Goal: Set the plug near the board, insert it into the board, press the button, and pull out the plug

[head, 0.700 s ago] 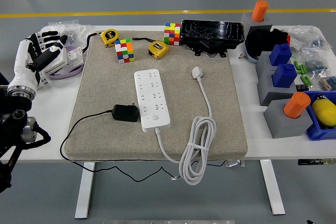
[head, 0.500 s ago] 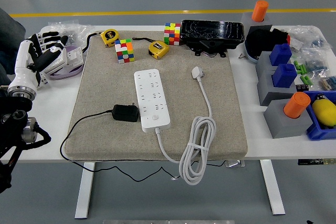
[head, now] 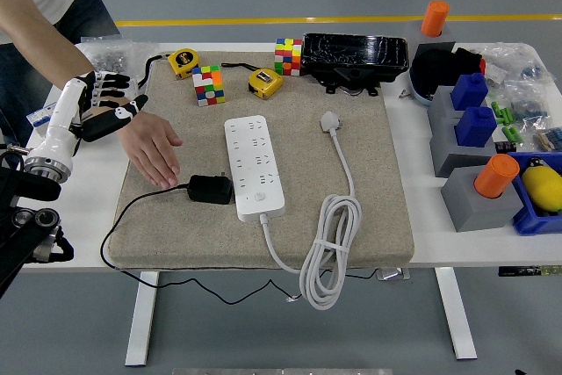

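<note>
A: Where's the plug?
B: The black plug (head: 211, 188) lies on the beige mat (head: 176, 234), just left of the white power strip (head: 255, 166) and nearly touching its lower left side, its thin black cable (head: 132, 212) trailing off the mat's left edge.

A: And the robot's hands?
B: Only the left hand (head: 104, 107) shows, raised over the table's left edge above the mat's corner, fingers spread loosely and holding nothing. The right one isn't in view.

A: Anyone else there?
B: A person's hand (head: 154, 148) reaches in from the top left, palm down and fingers extended, its fingertips just short of the plug. I can't tell whether they touch it.

A: The strip's own lead?
B: Its white cord (head: 332, 248) lies coiled at the mat's front right, with the white plug (head: 330, 120) resting to the right of the strip
</note>
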